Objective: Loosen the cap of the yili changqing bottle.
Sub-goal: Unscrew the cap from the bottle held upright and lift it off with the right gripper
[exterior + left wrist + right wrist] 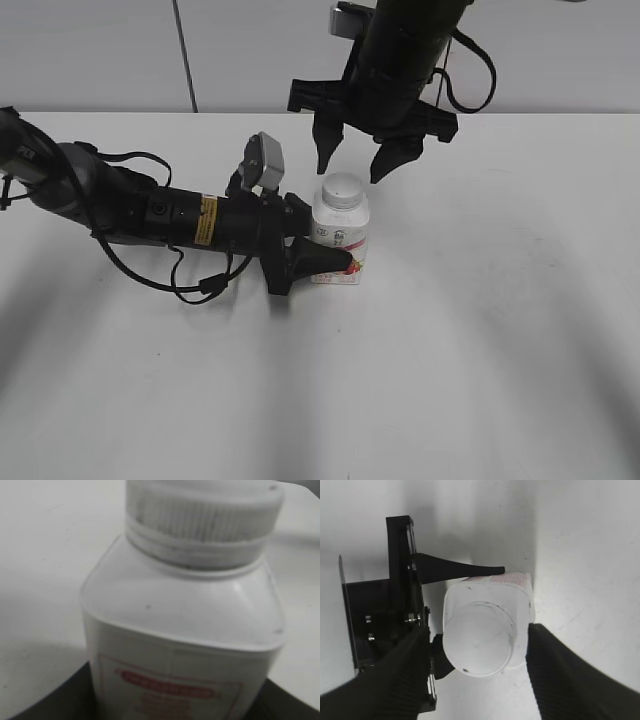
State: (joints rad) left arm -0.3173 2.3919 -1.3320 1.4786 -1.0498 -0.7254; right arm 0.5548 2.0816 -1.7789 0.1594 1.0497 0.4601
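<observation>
The yili changqing bottle stands upright on the white table, with its pink-red label facing front. The ribbed white cap sits on its neck. My left gripper reaches in from the left, lying low, and is shut on the bottle's body. In the left wrist view the bottle fills the frame, the cap is at the top, and dark fingers show at the bottom corners. My right gripper hangs open just above the cap. Seen from the right wrist, its fingers stand either side of the cap without touching it.
The white table spreads on all sides of the bottle. The left arm and its cables lie across the table's left half. A grey wall rises behind the table.
</observation>
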